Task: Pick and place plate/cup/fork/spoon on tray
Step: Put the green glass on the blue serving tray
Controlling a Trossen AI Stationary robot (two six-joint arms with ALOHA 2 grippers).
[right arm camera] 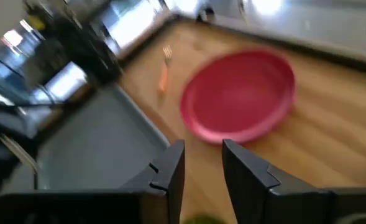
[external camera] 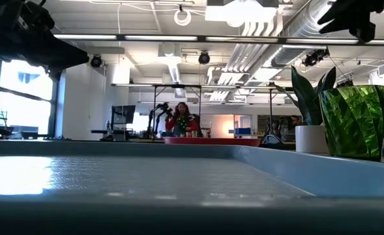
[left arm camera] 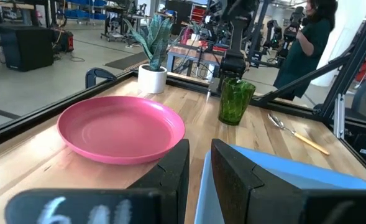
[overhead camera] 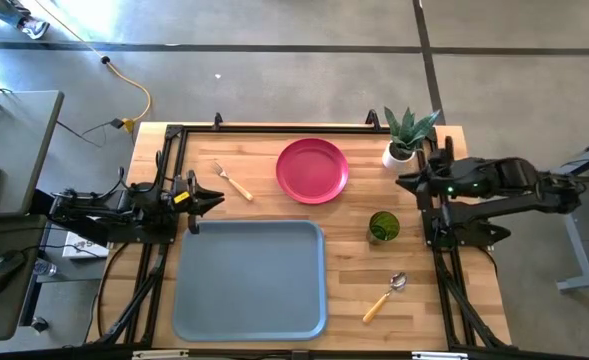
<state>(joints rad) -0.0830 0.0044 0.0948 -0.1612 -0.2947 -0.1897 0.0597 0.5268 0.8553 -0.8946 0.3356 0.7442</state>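
- Two dark arms sit at opposite edges of the wooden tabletop (overhead camera: 344, 250): the left claw (overhead camera: 217, 199) is poised at the left edge just beyond the far left corner of the tray, and the right claw (overhead camera: 402, 182) is at the right edge near the potted plant.
- The left claw (left arm camera: 199, 171) has its fingers parted by a narrow gap and grips nothing.
- The right claw (right arm camera: 203, 162) also shows a small gap between its fingers, with nothing in it.
- The large rectangular grey-blue plastic tray (overhead camera: 249, 278) lies on the near left part of the tabletop with nothing on it.
- The round pink-red plastic plate (overhead camera: 312, 170) rests flat beyond the tray's far right corner, apart from the tray.
- The small fork with metal tines and a light orange-tan handle (overhead camera: 234, 181) lies to the left of the plate, between the plate and the left claw.
- The small translucent dark green cup (overhead camera: 383, 226) stands upright to the right of the tray, near the right arm.
- The small spoon with a rounded metal bowl and orange-tan handle (overhead camera: 385, 296) lies nearer the front edge than the cup, to the right of the tray.
- A white pot holding a green plant (overhead camera: 404, 140) stands at the far right corner.
- A person (external camera: 182, 120) is in the room well behind the tabletop.
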